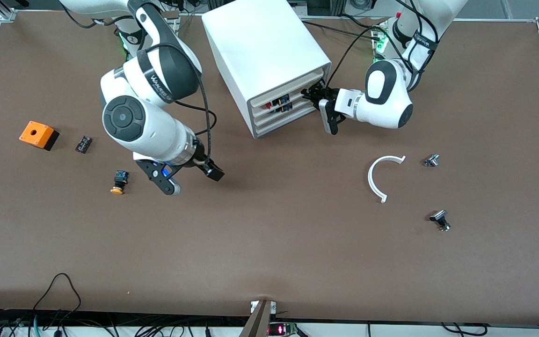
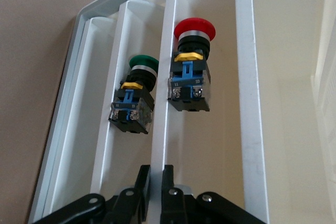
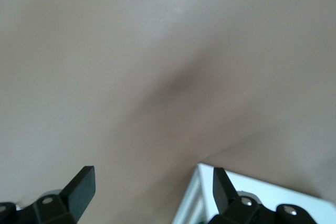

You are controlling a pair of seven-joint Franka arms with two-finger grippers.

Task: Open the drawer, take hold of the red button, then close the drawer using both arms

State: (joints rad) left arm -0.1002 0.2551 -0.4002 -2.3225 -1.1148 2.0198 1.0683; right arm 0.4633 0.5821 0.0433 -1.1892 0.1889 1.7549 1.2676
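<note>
The white cabinet (image 1: 265, 51) stands at the robots' edge of the table, its drawers facing the front camera. My left gripper (image 1: 311, 95) is at the drawer fronts' end toward the left arm. In the left wrist view it (image 2: 156, 181) is shut on the thin white front (image 2: 167, 40) of one drawer. That drawer holds the red-capped button (image 2: 191, 66), with a green-capped one (image 2: 135, 95) in the tray beside it. A speck of red (image 1: 268, 106) shows in the drawer gap. My right gripper (image 1: 192, 180) hangs open and empty over bare table (image 3: 152, 190).
An orange box (image 1: 38, 135), a small black part (image 1: 83, 143) and a yellow-capped button (image 1: 119, 181) lie toward the right arm's end. A white curved strip (image 1: 382, 175) and two small metal parts (image 1: 431, 160) (image 1: 440, 220) lie toward the left arm's end.
</note>
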